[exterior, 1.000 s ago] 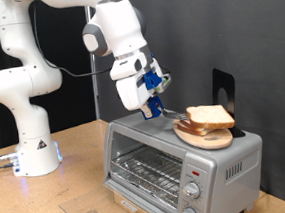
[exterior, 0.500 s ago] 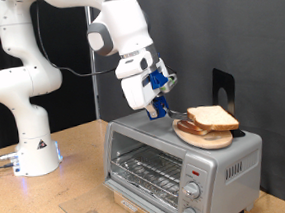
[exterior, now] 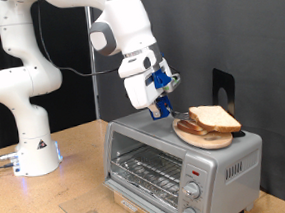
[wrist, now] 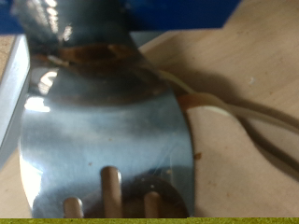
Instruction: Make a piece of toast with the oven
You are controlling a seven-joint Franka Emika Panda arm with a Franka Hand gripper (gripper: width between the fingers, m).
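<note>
At the exterior view's left stands the white jointed robot arm [exterior: 26, 97], its base on the light wooden tabletop [exterior: 78, 167], its upper links arching over toward the right. Its gripper [exterior: 164, 109], with blue parts on a white hand, hangs tilted just above the top of the small boxy silver toaster oven [exterior: 178, 164], close beside the left edge of the round wooden plate [exterior: 200, 137]. How wide the claw stands cannot be told, but a metal spatula is held between its fingers. The oven's glass door is open, a wire rack visible inside, with two round knobs and a red mark on its right front panel. The plate rests on the oven's top toward the right, carrying the roughly square slice of pale white bread with tan-brown crust [exterior: 214, 117], stacked on a second alike slice. Behind them stands a dark upright object [exterior: 222, 87]. The wrist view is blurred, filled by a shiny curved metal surface [wrist: 103, 140], wood-toned ground beside it
</note>
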